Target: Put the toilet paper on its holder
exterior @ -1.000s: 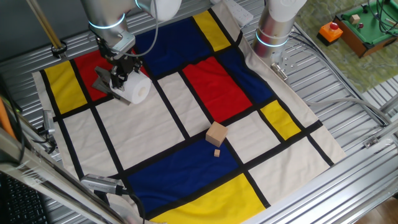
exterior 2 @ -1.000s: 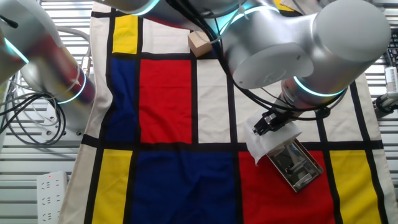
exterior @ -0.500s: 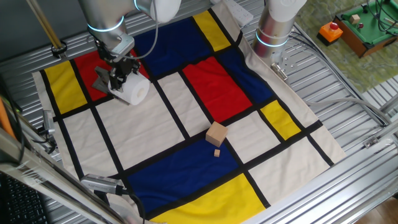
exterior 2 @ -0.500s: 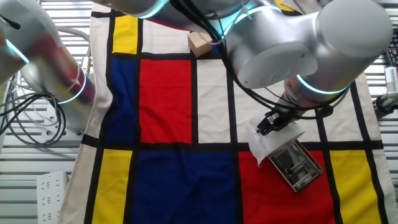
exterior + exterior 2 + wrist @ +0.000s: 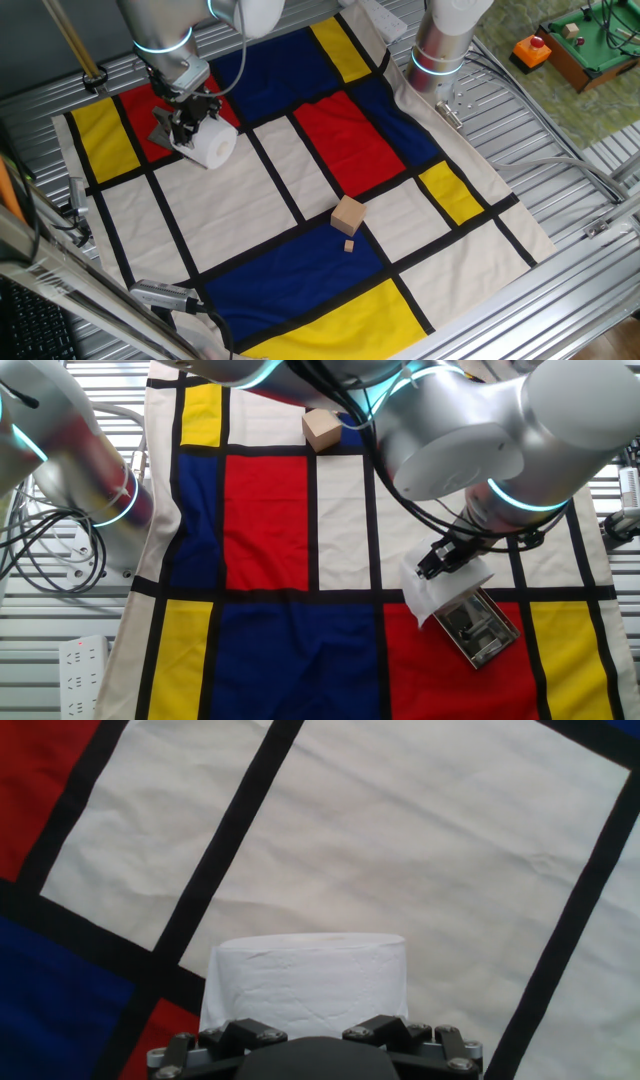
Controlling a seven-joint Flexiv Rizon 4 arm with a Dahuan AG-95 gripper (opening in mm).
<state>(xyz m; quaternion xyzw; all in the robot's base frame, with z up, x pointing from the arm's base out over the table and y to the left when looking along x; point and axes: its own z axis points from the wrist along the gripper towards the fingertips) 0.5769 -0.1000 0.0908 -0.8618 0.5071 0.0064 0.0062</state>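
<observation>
Since the earlier frames the gripper (image 5: 192, 128) and the toilet paper (image 5: 211, 146) had shifted a little toward the holder (image 5: 163, 127), while the wooden block (image 5: 348, 214) far from the holder had not moved. In one fixed view the holder lay on the red patch of the cloth (image 5: 300, 200), and the roll was just beside it, on the side that faces the block, with its round end and hollow core turned away from the holder. In the other fixed view the roll (image 5: 428, 592) overlapped the upper end of the grey holder (image 5: 475, 626), so it seemed to be touching it or very close above; I could not tell whether the bar was already inside the core. The long axis of the roll seemed to lie almost along the line from the holder to the roll, which is, in my judgement, what the coming push needs. In the hand view the roll (image 5: 305, 985) sat directly in front of the fingers (image 5: 250, 1034), filling the gap. The gripper was closed around the roll, about as wide as the roll itself, and held nothing else.
</observation>
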